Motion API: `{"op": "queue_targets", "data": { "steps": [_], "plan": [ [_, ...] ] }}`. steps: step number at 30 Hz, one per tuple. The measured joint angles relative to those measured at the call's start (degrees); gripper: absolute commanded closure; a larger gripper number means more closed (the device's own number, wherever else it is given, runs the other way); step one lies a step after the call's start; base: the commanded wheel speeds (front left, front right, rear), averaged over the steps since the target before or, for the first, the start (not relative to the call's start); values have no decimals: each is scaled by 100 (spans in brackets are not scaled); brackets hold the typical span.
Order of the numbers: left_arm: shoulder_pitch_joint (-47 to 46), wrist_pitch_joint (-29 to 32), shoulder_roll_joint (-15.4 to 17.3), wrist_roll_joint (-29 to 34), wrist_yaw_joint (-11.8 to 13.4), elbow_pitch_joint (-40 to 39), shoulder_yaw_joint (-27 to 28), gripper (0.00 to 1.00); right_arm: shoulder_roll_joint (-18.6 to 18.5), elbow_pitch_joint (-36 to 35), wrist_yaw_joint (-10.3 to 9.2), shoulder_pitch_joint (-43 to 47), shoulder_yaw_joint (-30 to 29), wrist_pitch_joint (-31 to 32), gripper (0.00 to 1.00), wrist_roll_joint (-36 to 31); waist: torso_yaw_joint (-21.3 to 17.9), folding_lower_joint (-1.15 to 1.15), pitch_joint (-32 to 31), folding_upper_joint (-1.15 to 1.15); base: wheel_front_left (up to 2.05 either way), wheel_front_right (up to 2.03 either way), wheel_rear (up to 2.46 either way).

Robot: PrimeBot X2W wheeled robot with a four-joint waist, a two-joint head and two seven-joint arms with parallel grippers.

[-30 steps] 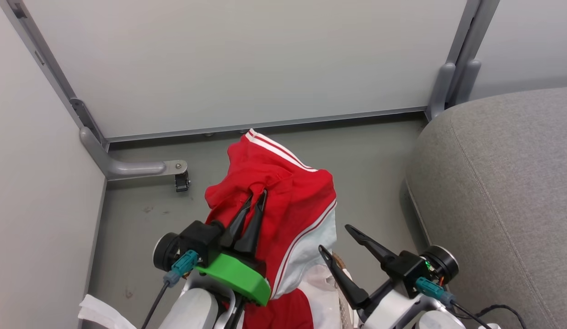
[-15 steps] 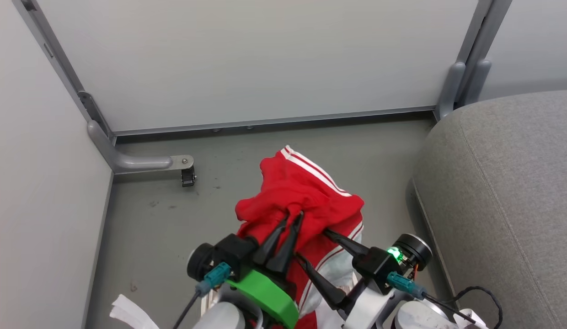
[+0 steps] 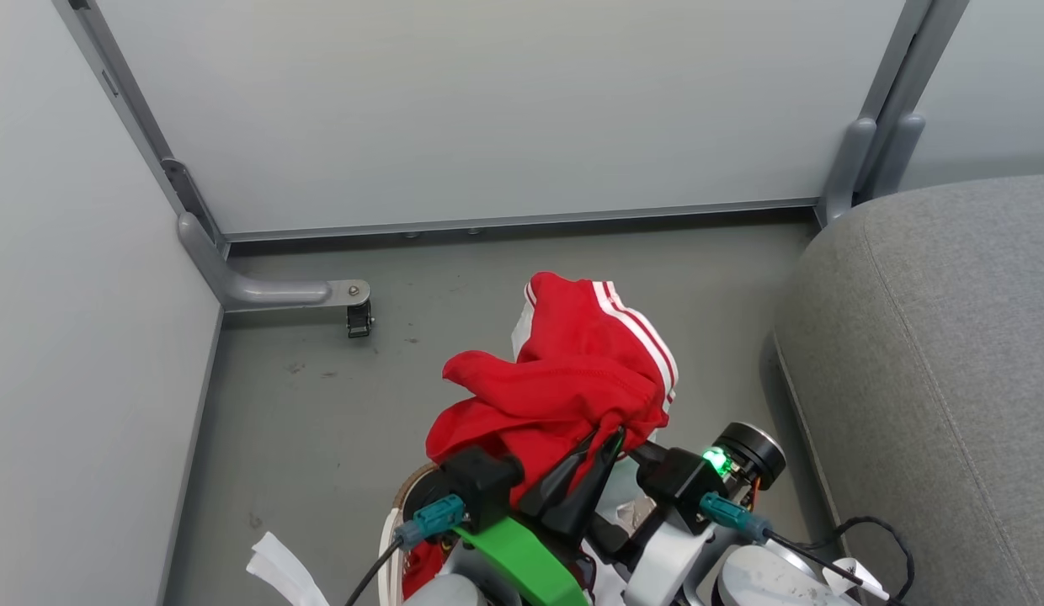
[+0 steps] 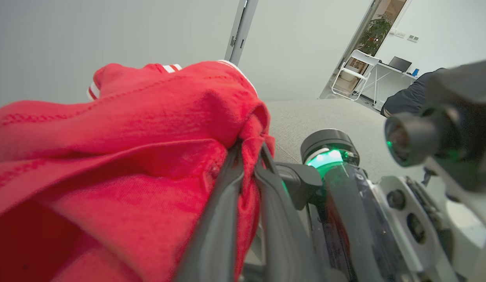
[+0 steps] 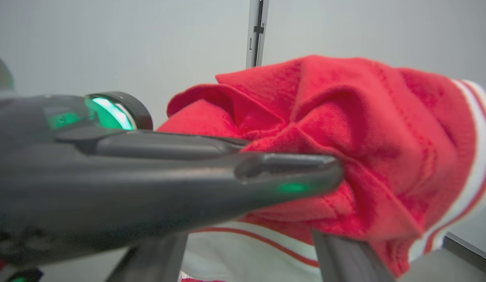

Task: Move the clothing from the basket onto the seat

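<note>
The red clothing (image 3: 564, 379) with white stripes hangs bunched over my left gripper (image 3: 609, 436), which is shut on a fold of it. The left wrist view shows the same pinch, my left gripper (image 4: 247, 144) shut on the clothing (image 4: 129, 156). My right gripper (image 3: 638, 459) is open just right of it, its fingers (image 3: 650, 454) reaching under the cloth. In the right wrist view its fingers (image 5: 341, 254) stand wide apart below the clothing (image 5: 345, 137). A piece of the basket's brown rim (image 3: 414, 488) shows under the arms. The grey seat (image 3: 951, 353) lies to the right.
Pale partition walls (image 3: 488, 109) with a grey metal foot and caster (image 3: 358, 318) close off the floor ahead and to the left. A white fabric strip (image 3: 278, 572) lies at the lower left. A black cable (image 3: 876, 539) loops beside the seat.
My left gripper has carried the clothing right and back toward me, and the cloth has bunched up. My open right gripper has moved in under it. The camera has also shifted.
</note>
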Motion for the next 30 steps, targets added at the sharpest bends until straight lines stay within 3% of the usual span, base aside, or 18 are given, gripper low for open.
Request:
{"op": "queue_targets", "data": {
  "steps": [3, 4, 6, 15, 16, 17, 18, 30],
  "plan": [
    [-80, -1, 31, -163, 0, -11, -91, 100, 4, -52, 0, 6, -69, 1, 0, -34, 10, 0, 7, 0, 0, 0, 0],
    [-119, -2, 48, -210, 0, -15, -124, 100, 12, -81, 0, 15, -118, 3, 23, -44, 13, 0, 11, 0, 0, 0, 0],
    [-157, -5, 64, -296, 0, -22, -177, 100, 14, -134, 0, 44, -169, 10, 99, -69, 22, 0, 15, 0, 0, 0, 0],
    [-194, -16, 107, -413, -2, -11, -197, 100, 49, -279, 3, 218, -399, 18, 100, -32, 74, 0, 7, 0, 0, 0, 0],
    [-191, -13, 102, -367, -11, -7, -145, 85, 49, -291, 3, 230, -417, 18, 100, -30, 77, 0, 5, 0, 0, 0, 0],
    [-184, -3, 92, -301, -20, -9, -66, 54, 48, -297, 3, 233, -443, 18, 100, -24, 78, 0, 3, 0, 0, 0, 0],
    [-182, -3, 88, -201, -20, 3, -15, 0, 54, -302, 3, 236, -469, 18, 100, -15, 76, 0, 1, 0, 0, 0, 0],
    [68, 0, 122, 784, -19, -153, 528, 0, -16, -359, 1, 565, -875, 0, 100, 66, -436, 0, 14, 0, 0, 0, 0]
  ]
}}
